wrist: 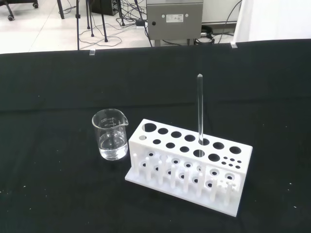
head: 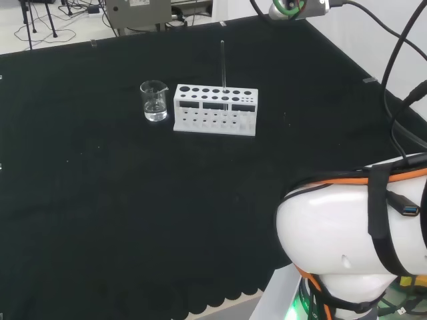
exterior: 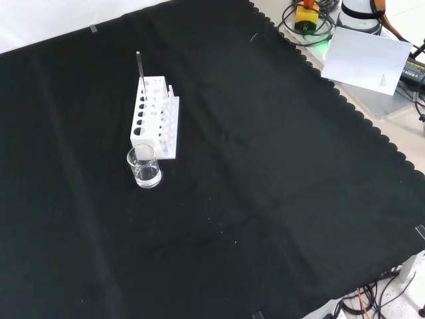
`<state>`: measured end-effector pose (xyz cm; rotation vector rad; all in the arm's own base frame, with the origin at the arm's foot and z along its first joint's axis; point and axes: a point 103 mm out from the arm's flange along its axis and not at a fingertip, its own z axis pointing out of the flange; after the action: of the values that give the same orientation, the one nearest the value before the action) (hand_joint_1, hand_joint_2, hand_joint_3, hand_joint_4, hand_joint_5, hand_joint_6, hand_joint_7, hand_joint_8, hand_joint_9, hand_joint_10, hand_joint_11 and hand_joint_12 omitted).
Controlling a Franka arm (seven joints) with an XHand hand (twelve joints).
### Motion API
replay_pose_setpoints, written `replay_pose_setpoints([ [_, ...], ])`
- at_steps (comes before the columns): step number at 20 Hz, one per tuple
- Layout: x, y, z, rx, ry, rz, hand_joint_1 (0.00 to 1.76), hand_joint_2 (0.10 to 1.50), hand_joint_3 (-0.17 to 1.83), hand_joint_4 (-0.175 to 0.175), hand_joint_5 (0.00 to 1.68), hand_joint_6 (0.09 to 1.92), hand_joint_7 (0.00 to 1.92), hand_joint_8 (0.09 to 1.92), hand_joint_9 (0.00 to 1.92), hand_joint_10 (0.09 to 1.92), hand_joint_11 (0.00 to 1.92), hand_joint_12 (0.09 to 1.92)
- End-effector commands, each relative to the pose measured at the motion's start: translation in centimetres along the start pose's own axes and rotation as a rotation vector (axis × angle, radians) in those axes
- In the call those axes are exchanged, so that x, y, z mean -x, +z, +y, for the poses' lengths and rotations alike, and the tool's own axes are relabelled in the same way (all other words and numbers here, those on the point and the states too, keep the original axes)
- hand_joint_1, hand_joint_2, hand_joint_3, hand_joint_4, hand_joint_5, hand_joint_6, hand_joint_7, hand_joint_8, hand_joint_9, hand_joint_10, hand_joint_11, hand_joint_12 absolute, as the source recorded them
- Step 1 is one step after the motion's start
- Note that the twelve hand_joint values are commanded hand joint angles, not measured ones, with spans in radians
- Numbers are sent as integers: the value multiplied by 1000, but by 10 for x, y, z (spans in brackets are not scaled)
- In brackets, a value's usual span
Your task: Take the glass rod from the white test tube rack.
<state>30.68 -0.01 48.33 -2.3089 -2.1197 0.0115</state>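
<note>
Glass rod (wrist: pixel 199 111) stands upright in the rack (wrist: pixel 189 162).

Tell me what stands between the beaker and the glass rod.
Only the rack's own empty holes: in the wrist view the glass rod rises from the white rack, the beaker just beside its end.

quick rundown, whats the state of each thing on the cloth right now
rod: upright in a hole of the rack, untouched
rack: standing on the cloth, its other holes empty
beaker: upright beside the rack, a little clear liquid in the bottom
</note>
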Motion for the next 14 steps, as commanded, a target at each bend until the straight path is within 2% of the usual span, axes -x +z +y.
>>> replay_pose_setpoints([
  [1, 2, 0, 1, 17, -9, -5, 517, 843, 612, -110, 0, 87, 0, 87, 0, 322, 0, 817],
  [4, -1, 1, 5, 31, -11, -9, 506, 928, 443, -112, 0, 87, 2, 87, 0, 351, 0, 872],
  [5, -2, 1, 6, 37, 17, 4, 505, 940, 420, -112, 0, 87, 6, 87, 0, 376, 0, 905],
  [7, -2, 1, 9, 37, 30, 12, 505, 952, 393, -112, 0, 87, 14, 87, 0, 415, 0, 956],
  [10, -3, 2, 14, 32, 7, 2, 505, 961, 372, -112, 0, 87, 32, 87, 0, 511, 0, 1039],
  [11, 5, 6, 20, -10, 130, -14, 504, 964, 367, -112, 0, 87, 41, 87, 0, 593, 0, 1104],
  [12, 3, 7, 21, 14, 113, -5, 503, 963, 367, -112, 0, 87, 35, 98, 5, 690, 0, 1184],
  [14, 2, 7, 26, 31, 75, 4, 501, 961, 375, -113, 5, 87, 11, 297, 68, 838, 0, 1343],
])
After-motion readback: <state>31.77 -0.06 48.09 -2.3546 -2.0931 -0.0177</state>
